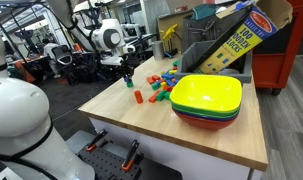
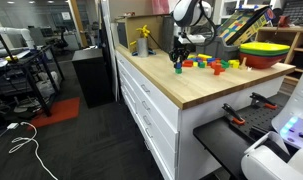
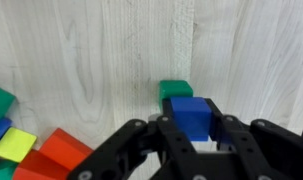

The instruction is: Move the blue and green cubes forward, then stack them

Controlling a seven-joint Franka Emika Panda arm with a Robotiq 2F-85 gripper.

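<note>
Gripper (image 3: 191, 132): narrowed onto the blue cube (image 3: 191, 112), 1 finger against each side; the cube is held above the green cube, off the table (image 3: 101, 50)
Green cube (image 3: 175, 89): just below the blue cube, partly hidden behind it
Loose blocks (image 3: 36, 148): red, yellow, blue and green pieces off to the side, apart from the 2 cubes
Risk, nudge: a low carry could shove the green cube away, because the 2 sit so close
Risk, offset: a release off-centre would likely tip the blue cube off the small green top
All views: the grip and both cubes
Exterior views alone: the arm standing low near the table's edge and the stacked bowls (image 1: 206, 97) farther along; the 2 cubes are small but visible there
</note>
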